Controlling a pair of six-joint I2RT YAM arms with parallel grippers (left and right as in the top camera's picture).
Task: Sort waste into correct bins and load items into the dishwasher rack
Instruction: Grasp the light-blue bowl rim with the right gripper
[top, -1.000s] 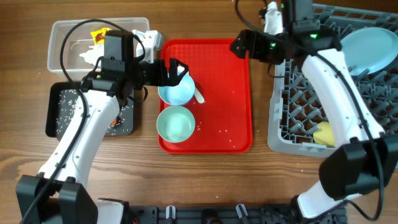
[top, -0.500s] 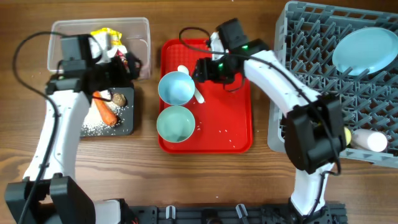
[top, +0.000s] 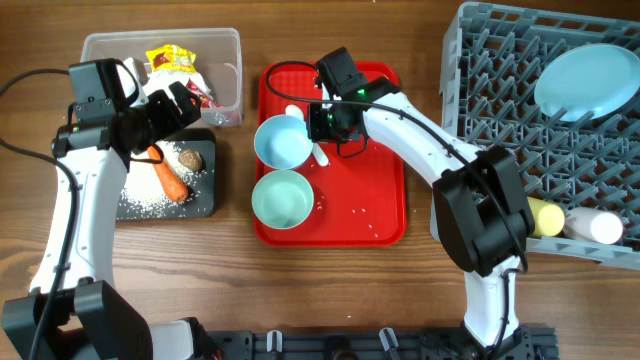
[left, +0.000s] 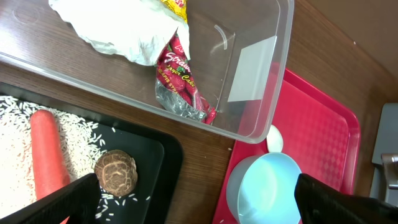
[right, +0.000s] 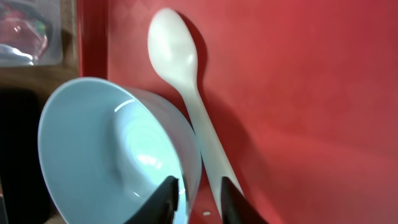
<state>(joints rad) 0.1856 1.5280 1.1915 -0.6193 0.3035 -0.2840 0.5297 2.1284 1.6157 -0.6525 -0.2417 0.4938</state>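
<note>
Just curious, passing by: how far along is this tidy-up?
Done: plate, yellow cup and white cup sit in the rack; wrappers lie in the clear bin, carrot in the black bin. In hand: the right pincer straddles the upper bowl's rim. Still to go: it and the lower bowl on the red tray.

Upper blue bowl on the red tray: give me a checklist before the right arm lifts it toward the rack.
1. Right tool straddles the upper bowl rim: ok.
2. Grip tight on rim: not yet, still closing.
3. White spoon clear of the outer finger: not ok, handle beside it.
4. Bowl empty: ok.
5. Dishwasher rack has free pegs: ok.
6. Left tool open, off the tray: ok.
</note>
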